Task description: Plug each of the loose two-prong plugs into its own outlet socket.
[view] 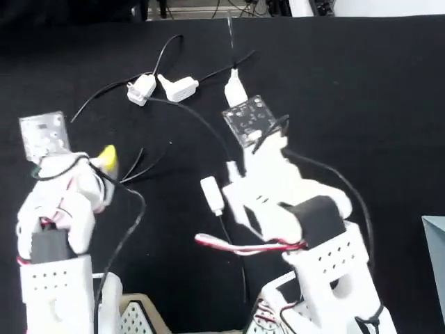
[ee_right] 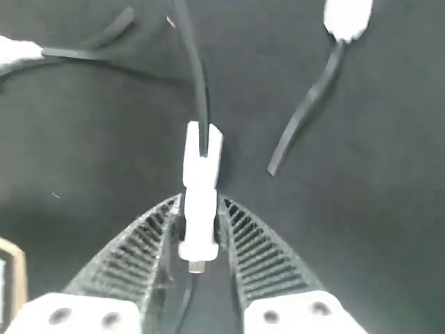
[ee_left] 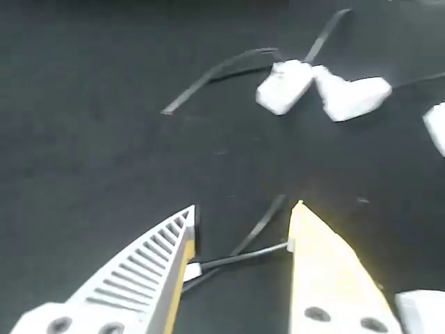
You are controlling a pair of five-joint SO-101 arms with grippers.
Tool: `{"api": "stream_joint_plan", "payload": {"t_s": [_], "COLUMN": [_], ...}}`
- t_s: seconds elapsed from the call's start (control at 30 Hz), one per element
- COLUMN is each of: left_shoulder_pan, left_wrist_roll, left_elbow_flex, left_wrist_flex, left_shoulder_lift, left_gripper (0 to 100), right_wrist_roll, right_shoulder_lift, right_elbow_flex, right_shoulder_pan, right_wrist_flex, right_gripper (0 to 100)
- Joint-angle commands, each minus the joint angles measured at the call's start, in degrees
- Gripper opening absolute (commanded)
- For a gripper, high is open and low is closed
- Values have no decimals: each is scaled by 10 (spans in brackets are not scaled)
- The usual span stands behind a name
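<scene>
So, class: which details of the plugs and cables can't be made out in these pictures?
Right wrist view: slim white plastic plug, prongs blurred, indistinct.
Left wrist view: chunky white block and white wedge-shaped block, blurred; mated or merely touching, unclear.
Same view: white piece, cut off by the picture's edge.

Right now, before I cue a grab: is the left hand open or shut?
Open: the left hand's fingers stand wide apart, a black cable crossing the gap.

White arms (view: 292, 202) carry black motors (view: 320, 217) and red-white cables (view: 236, 245) behind the grippers. Left gripper (ee_left: 243, 209) has one ribbed white finger (ee_left: 149, 268) and one yellow; right gripper (ee_right: 200, 207) has both ribbed, with screws at their bases.
</scene>
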Motion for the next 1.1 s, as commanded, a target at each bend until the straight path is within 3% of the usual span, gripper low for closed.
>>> {"api": "stream_joint_plan", "payload": {"t_s": [0.0, 0.2, 0.43, 0.67, 0.87, 1.07], "left_shoulder_pan": [68, 135, 221, 230, 230, 230], "left_wrist_roll": [34, 62, 61, 36, -25, -42], "left_elbow_flex": [30, 123, 197, 210, 207, 201], "left_wrist_flex": [-24, -70, -60, -20, -11, -11], "left_shoulder_lift": [-50, -124, -265, -330, -331, -331], "left_gripper": [223, 223, 223, 224, 223, 223], "right_wrist_roll": [-43, -90, -121, -120, -117, -117], "right_shoulder_lift": [-9, -10, -10, -10, -7, -7], "right_elbow_flex": [-24, -14, 65, 105, 106, 142], "right_shoulder_pan": [-78, -158, -236, -292, -291, -291], "right_wrist_flex": [-29, -41, -128, -160, -160, -183], "right_gripper": [11, 11, 11, 11, 11, 12]}}
